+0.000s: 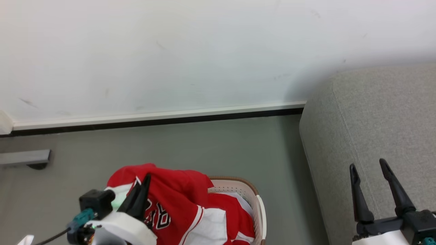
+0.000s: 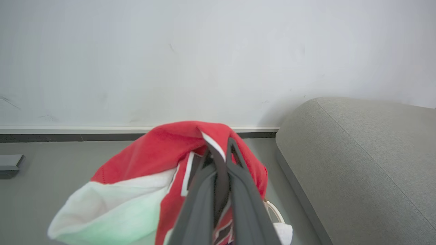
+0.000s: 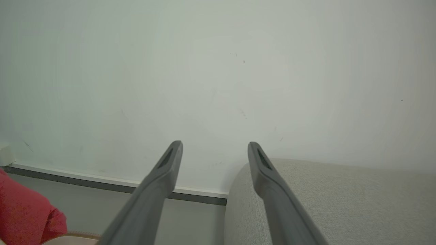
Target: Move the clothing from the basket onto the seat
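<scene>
Head view: one basket [image 1: 252, 192] at bottom centre, cut off by the lower edge, brown rim band and perforated white wall showing on its right side. Inside it is the clothing [image 1: 184, 200], red fabric with white panels and striped trim, heaped above the rim and hanging over the basket's left side. A black-and-white number sits on the front of the heap, partly hidden behind my left gripper [image 1: 146, 178]. I can't count separate garments, it reads as one bundle. My left gripper is clenched on the clothing, fingers together with the tips buried in the red fabric at the top of the heap. Left wrist view confirms it: the clothing [image 2: 153, 153] is bunched over and between the fingers of the left gripper [image 2: 219, 149], with a white-trimmed fold pinched in the narrow gap. One seat [image 1: 374, 119] fills the right side of the frame, grey woven fabric with a rounded corner, apart from the basket with a strip of floor [image 1: 204, 149] between them. My right gripper [image 1: 368, 164] is at lower right in front of the seat, fingers spread and holding nothing. Right wrist view: the right gripper [image 3: 214, 145] is spread wide, the seat [image 3: 340, 190] at lower right, a bit of the clothing [image 3: 24, 211] at lower left. Count: one basket, one seat, two grippers.
</scene>
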{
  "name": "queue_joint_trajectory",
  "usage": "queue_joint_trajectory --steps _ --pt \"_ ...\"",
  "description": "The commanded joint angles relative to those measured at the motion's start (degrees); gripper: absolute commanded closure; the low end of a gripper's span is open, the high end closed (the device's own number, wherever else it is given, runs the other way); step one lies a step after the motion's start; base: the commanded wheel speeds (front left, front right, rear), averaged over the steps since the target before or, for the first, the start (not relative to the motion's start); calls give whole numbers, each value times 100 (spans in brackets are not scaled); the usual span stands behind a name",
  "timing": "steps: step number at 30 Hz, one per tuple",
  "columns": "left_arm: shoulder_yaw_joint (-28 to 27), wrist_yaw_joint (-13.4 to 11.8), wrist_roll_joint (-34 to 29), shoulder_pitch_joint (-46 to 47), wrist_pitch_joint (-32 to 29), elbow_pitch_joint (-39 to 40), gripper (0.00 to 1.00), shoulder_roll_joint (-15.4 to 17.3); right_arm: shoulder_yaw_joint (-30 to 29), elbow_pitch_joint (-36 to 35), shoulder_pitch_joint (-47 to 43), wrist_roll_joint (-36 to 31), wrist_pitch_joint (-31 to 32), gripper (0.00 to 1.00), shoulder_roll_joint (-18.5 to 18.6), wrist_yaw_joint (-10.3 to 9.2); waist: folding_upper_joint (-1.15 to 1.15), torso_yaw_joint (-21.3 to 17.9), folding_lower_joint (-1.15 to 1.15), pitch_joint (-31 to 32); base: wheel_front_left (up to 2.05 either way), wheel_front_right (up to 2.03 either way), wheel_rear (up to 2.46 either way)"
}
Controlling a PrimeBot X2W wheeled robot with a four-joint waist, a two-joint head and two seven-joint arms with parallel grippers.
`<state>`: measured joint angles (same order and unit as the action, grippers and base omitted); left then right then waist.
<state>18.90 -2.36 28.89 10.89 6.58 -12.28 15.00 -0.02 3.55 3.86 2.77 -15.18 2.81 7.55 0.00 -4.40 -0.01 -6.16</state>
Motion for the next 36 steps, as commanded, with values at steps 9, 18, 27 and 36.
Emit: queue_joint_trajectory --steps 9,18,27,36 --pt "-274 -373 -112 -763 242 646 100 378 34 378 -367 -195 4 0 14 -12 0 102 1 568 0 0 0" --pt "-428 -520 -113 -1087 285 858 100 599 26 553 -443 -161 4 0 22 -12 0 135 1 759 0 0 0" --pt "-427 -570 -150 -1108 230 1006 100 698 72 587 -368 -105 4 0 29 -12 0 128 1 773 0 0 0" --pt "-317 -519 -110 -1059 146 1332 100 709 377 461 -292 -16 4 0 116 -12 0 100 1 764 0 0 0"
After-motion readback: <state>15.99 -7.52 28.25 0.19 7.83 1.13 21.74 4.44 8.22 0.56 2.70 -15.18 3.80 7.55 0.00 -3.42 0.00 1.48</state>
